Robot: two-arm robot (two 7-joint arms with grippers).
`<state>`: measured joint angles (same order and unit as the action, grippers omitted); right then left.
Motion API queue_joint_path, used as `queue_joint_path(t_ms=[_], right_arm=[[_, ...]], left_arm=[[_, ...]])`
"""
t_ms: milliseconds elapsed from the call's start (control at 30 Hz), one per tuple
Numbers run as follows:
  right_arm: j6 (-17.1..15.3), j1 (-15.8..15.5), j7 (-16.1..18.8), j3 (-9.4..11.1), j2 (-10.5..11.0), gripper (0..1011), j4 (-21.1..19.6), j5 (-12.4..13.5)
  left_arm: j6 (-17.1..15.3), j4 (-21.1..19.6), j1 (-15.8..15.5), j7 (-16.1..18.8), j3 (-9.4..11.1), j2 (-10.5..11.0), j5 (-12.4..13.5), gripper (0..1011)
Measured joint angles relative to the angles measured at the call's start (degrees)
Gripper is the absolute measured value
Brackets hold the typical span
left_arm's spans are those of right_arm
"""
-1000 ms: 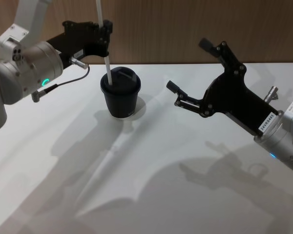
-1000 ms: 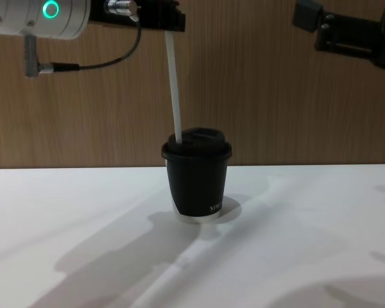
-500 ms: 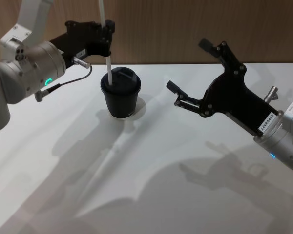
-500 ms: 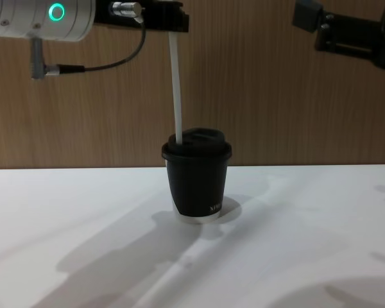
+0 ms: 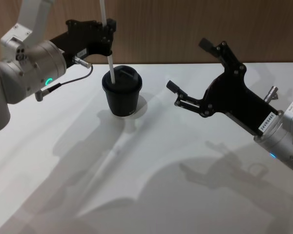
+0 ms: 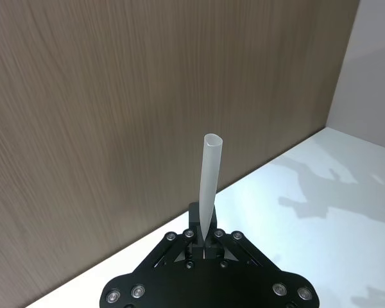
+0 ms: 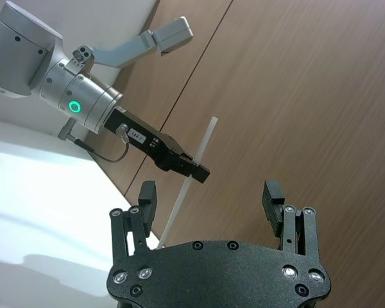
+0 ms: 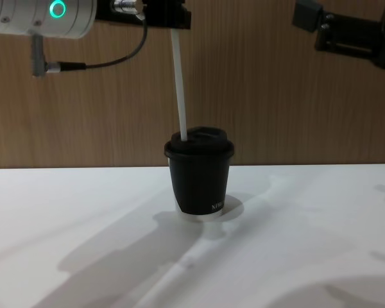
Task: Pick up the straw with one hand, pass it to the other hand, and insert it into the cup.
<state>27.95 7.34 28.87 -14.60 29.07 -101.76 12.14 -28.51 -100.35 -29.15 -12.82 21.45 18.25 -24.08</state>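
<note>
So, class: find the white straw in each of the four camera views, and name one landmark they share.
Head view: straw rising from the cup.
Chest view: straw upright above the cup.
Left wrist view: straw at centre.
Right wrist view: straw held by the left gripper.
Shared landmark: the wooden wall.

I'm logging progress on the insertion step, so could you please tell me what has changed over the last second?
The left gripper, shut on the straw, has shifted slightly toward the robot's right, and the cup has been nudged the same way with the straw's lower end at its lid. The grip is unchanged. The right gripper has stayed open and parked off to the cup's right.
</note>
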Motion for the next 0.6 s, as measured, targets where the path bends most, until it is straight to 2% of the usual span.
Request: queue_joint_path(t_ms=[600], right_arm=[[0.0, 0.0, 0.0, 0.0, 0.0, 1001, 0.0, 0.0]], left_arm=[[-0.5, -2.2, 0.8, 0.2, -0.6, 0.8, 1.3, 7]])
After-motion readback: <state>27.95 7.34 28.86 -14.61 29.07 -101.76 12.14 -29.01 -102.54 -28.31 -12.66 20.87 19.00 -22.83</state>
